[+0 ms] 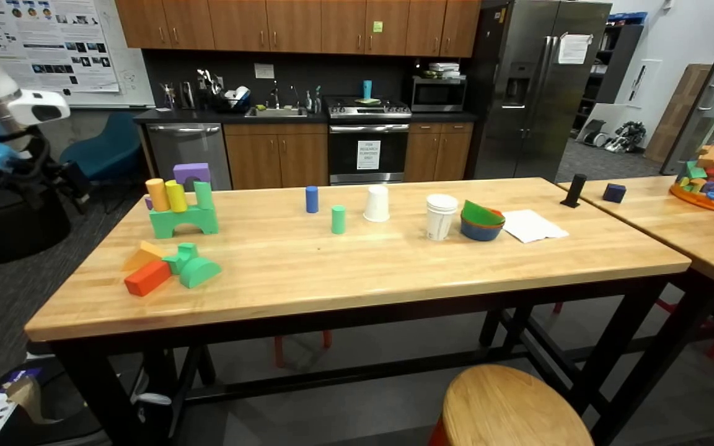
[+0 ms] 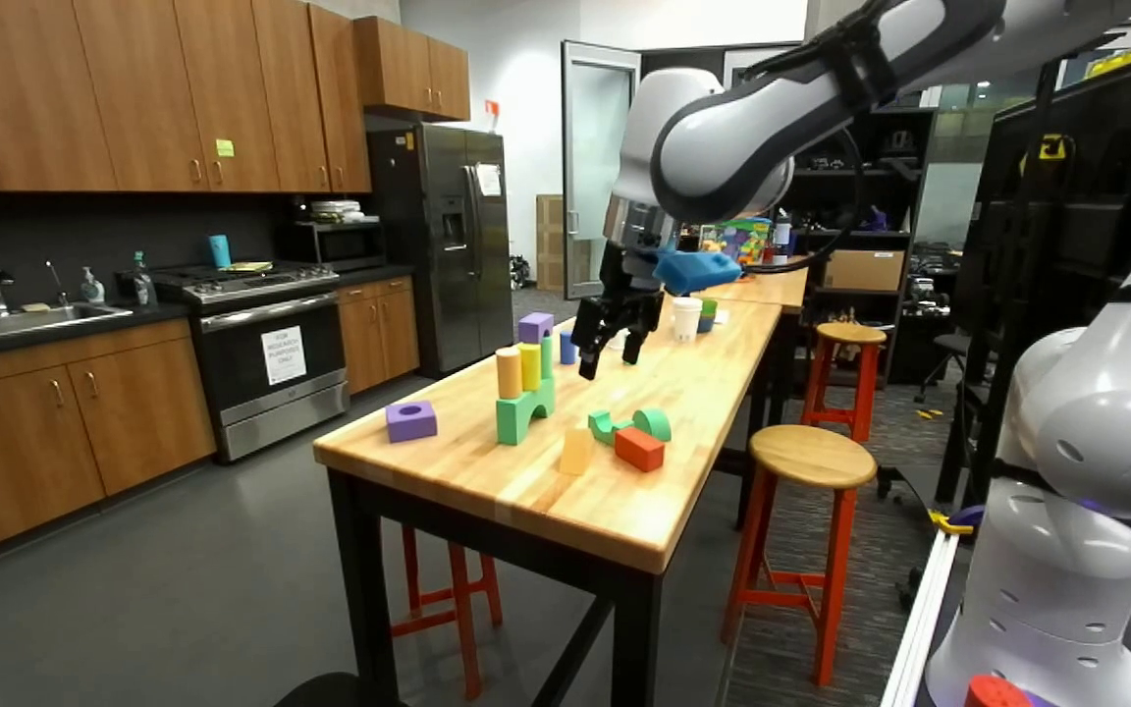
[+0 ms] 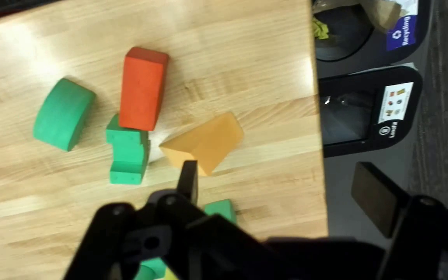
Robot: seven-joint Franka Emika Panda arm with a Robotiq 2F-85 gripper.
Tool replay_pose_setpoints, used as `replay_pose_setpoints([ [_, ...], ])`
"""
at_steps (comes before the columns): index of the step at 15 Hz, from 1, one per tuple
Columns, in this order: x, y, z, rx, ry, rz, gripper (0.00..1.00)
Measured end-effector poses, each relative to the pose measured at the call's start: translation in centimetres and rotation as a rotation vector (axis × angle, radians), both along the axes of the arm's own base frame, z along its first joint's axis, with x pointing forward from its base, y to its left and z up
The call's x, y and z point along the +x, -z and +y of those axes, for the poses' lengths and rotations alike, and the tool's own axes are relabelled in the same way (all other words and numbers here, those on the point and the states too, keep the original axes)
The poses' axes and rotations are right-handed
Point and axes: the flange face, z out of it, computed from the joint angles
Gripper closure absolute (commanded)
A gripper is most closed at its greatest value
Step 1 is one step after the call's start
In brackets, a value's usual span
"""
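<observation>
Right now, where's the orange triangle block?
In the wrist view, the orange triangle block lies on the table near the middle, right of the notched green block, with the red block to its upper left.

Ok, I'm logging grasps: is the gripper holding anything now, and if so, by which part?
Nothing is held: in the wrist view the gripper stands open, its fingers wide apart with nothing clamped between them.

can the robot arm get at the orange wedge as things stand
Probably yes: the tool is open and empty, nothing lies on the orange wedge, and the wrist view shows gaps between it and both the red block and green notched block. It would likely need to shift first.
</observation>
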Motion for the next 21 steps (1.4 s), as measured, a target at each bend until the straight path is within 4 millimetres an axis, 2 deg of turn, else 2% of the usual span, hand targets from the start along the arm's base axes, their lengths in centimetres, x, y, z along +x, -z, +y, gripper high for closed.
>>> replay_pose_setpoints([
  [3, 1.1, 0.7, -1.9, -0.052, 0.037, 0.013, 0.00],
  [9, 2.3, 2.0, -3.5, -0.135, 0.095, 0.023, 0.00],
  [17, 4.6, 6.7, -5.4, -0.153, 0.171, 0.088, 0.00],
  [21, 6.3, 8.3, -6.2, -0.136, 0.190, 0.087, 0.00],
])
